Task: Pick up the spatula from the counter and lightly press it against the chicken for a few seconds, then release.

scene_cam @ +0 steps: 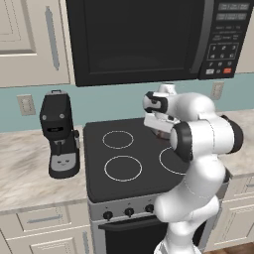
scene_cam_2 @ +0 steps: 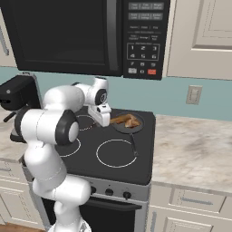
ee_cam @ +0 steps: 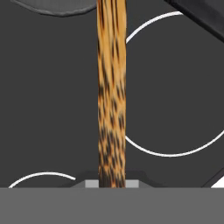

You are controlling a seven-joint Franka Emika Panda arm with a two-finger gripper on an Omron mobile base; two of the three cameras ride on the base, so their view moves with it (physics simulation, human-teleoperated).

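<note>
Gripper (scene_cam_2: 104, 121) is clamped on the spatula (ee_cam: 111, 96), whose long axis runs straight out from the jaws. Its far end reaches the chicken (scene_cam_2: 132, 122) in the pan (scene_cam_2: 121, 129) on the stove (scene_cam_2: 136, 167); contact cannot be confirmed.

Coffee machine (scene_cam: 59, 136) on counter (scene_cam: 25, 168), microwave (scene_cam: 149, 39) above stove (scene_cam: 129, 163), likely outlet (scene_cam_2: 194, 95) behind

The gripper (scene_cam_2: 105, 121) is hanging just left of the pan (scene_cam_2: 124, 130), clamping the wooden spatula (scene_cam_2: 118, 119), which is reaching over the pan's rim toward the chicken (scene_cam_2: 134, 122) sitting inside.
</note>
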